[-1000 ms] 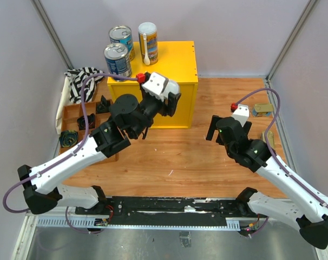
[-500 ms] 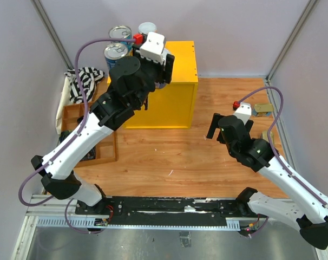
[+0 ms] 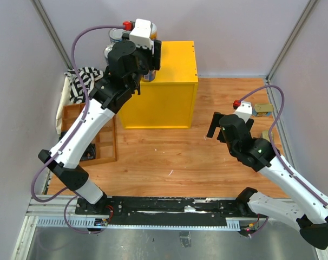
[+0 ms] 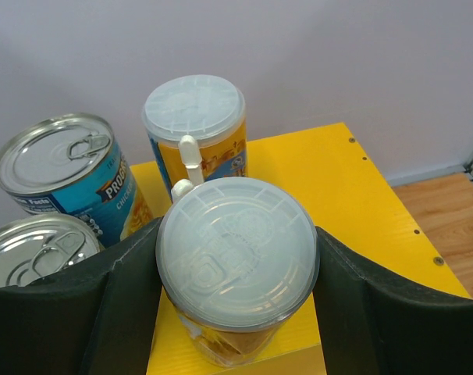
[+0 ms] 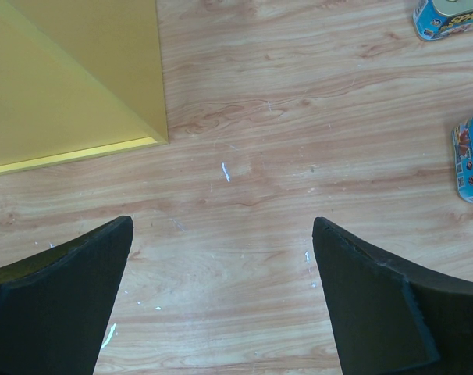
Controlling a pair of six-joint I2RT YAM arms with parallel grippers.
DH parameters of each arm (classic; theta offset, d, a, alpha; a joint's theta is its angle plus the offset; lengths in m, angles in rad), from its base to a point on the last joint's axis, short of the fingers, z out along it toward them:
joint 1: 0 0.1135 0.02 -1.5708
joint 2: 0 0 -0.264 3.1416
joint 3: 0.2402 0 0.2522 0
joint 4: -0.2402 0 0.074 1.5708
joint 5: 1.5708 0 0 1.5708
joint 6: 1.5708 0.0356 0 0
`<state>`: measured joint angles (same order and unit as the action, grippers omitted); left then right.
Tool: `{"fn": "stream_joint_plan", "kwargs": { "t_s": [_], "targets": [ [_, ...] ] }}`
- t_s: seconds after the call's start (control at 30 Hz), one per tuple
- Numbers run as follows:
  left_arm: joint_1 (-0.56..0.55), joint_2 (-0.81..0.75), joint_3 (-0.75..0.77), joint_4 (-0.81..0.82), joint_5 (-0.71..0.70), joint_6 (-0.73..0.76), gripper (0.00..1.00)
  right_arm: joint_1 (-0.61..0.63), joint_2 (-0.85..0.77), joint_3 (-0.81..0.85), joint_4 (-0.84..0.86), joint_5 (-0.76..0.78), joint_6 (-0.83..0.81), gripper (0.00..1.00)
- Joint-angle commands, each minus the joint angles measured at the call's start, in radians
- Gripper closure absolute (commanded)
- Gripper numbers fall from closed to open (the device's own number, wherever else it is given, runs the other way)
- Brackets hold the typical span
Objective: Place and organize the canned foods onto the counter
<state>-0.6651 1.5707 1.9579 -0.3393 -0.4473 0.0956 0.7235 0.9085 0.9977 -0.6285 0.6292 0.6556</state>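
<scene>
Left gripper [image 4: 238, 291] clamps slim white-lidded can [image 4: 236, 250] between black fingers, above near edge of yellow counter [image 4: 342, 183]; cannot tell whether can's base touches top. On counter top behind it: second slim can [image 4: 194, 125], white spoon [image 4: 190, 152] against its side. At left, rear blue-labelled can [image 4: 55, 172] and front blue-labelled can [image 4: 30, 250] stand side by side. Right gripper [image 5: 221, 305] hangs spread wide, empty, above wooden table [image 5: 283, 195], near counter's corner. Far flat tin [image 5: 443, 16] and near flat tin [image 5: 471, 152] lie on table at right, well apart from counter.
</scene>
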Motion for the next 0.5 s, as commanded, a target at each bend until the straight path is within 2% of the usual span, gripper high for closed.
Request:
{"fn": "stream_joint_plan", "kwargs": {
  "t_s": [0.0, 0.47],
  "targets": [
    [0.033, 0.001, 0.091, 0.101, 0.067, -0.035, 1.00, -0.014, -0.001, 0.034, -0.011, 0.010, -0.016, 0.02],
    [0.102, 0.036, 0.085, 0.100, 0.130, -0.109, 1.00, -0.015, 0.022, 0.037, 0.001, 0.011, -0.028, 0.02]
  ]
}}
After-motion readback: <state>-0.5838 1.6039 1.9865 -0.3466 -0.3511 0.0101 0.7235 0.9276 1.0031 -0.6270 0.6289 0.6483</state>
